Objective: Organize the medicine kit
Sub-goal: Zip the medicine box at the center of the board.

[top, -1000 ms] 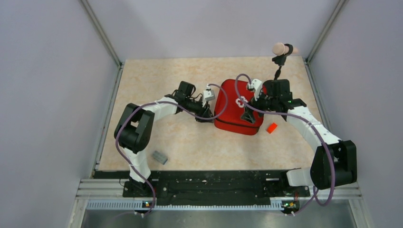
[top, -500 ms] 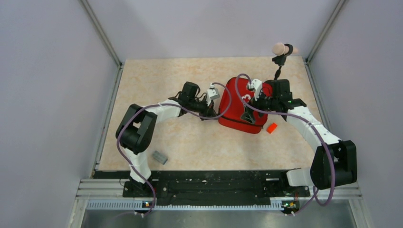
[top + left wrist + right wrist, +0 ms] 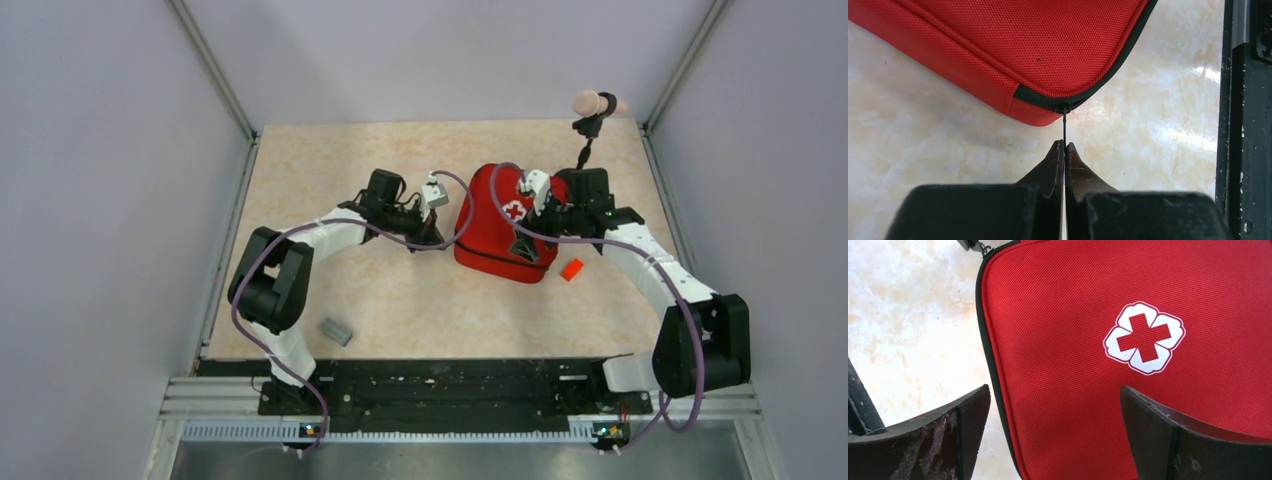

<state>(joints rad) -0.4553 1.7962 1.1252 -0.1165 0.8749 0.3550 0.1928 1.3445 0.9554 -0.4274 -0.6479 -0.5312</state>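
We see the woven red medicine kit (image 3: 1048,45), rounded and black-edged, on the marbled worktop (image 3: 923,150). Our left hand (image 3: 1064,149) pinches its thin zipper pull (image 3: 1064,125), and our right hand (image 3: 1054,392) gapes above.

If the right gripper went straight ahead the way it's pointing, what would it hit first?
Most likely the lid of the red fabric zip pouch, beside its white cross emblem. The open right gripper faces it; how far off is unclear.
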